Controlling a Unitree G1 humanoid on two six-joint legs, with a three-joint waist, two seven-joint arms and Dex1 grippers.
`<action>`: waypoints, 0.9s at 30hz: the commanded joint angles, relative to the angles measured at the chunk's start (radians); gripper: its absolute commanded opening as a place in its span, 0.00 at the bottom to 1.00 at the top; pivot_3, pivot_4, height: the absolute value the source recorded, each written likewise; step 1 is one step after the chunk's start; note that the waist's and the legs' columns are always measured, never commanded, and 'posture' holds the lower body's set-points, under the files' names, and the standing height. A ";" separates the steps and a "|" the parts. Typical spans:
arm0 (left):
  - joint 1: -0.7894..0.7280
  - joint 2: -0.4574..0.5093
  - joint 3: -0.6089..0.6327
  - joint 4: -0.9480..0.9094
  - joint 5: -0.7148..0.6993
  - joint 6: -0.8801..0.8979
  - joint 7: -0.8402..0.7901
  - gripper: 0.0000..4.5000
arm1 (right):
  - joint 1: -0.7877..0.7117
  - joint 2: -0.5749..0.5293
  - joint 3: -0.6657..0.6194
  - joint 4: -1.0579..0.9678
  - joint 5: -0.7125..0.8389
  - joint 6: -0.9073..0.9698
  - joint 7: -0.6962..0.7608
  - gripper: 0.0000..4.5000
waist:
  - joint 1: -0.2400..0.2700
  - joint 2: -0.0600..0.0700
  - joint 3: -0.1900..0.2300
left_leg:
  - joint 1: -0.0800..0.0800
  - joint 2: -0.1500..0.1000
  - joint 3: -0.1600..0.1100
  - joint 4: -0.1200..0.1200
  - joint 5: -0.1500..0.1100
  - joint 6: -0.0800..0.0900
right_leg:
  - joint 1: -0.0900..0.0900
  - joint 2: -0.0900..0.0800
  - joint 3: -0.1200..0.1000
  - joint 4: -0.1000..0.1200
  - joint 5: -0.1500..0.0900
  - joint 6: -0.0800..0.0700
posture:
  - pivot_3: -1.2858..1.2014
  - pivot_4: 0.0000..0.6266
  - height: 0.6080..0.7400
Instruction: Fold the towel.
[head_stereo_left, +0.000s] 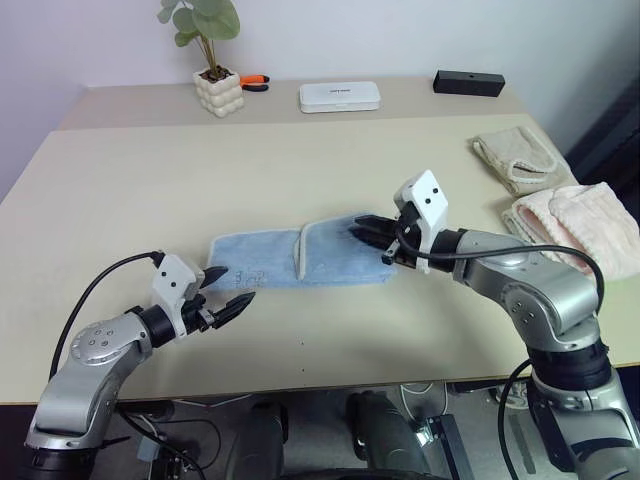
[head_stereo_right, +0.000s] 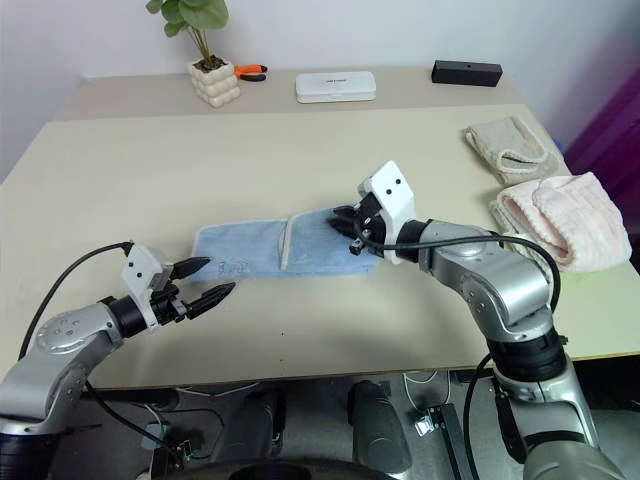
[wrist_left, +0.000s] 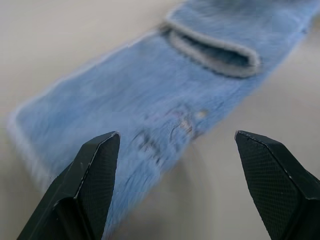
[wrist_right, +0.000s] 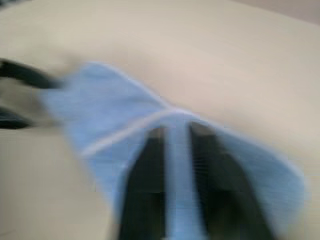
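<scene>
Lying flat near the front middle of the table (head_stereo_left: 120, 200), the towel (head_stereo_left: 255, 262) forms a long light blue strip with one end folded over, its white-hemmed edge standing as a ridge across the middle. The dark embroidered mark sits near the corner closest to the left gripper (head_stereo_left: 228, 291). That gripper hovers just off this end of the towel, its two black fingers (wrist_left: 95, 175) spread wide and holding nothing; the wrist view shows cloth and bare table between them. The right gripper (head_stereo_left: 368, 232) is over the folded end, its fingers nearly closed and holding nothing above the towel, which the right wrist view shows lying flat beyond them. Well apart, at the right side of the table, lie a beige cloth (head_stereo_left: 520, 160) and a pink towel (head_stereo_left: 575, 222).
</scene>
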 joint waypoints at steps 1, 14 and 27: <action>0.031 -0.048 0.056 -0.072 -0.082 0.057 0.058 0.83 | -0.002 0.044 0.085 0.090 -0.106 -0.142 0.037 0.02 | 0.000 0.000 0.000 | 0.000 0.000 0.000 0.000 0.000 0.000 | 0.000 0.000 0.000 0.000 0.000 0.001 | 0.52 0.24 0.98; 0.185 -0.212 0.145 -0.207 -0.276 0.247 0.295 0.83 | 0.028 0.132 0.148 0.260 -0.267 -0.395 0.146 0.14 | 0.000 -0.001 -0.001 | 0.003 0.000 0.000 0.000 0.000 0.000 | 0.003 0.000 0.000 0.001 0.000 -0.001 | 0.52 0.24 0.98; 0.007 -0.498 0.241 -0.084 -0.852 0.372 0.952 1.00 | -0.024 0.060 0.131 0.006 -0.264 -0.440 0.315 0.99 | 0.008 -0.002 -0.001 | 0.005 -0.001 -0.003 0.001 0.000 0.000 | 0.007 -0.001 -0.001 0.001 0.001 0.002 | 0.52 0.24 0.98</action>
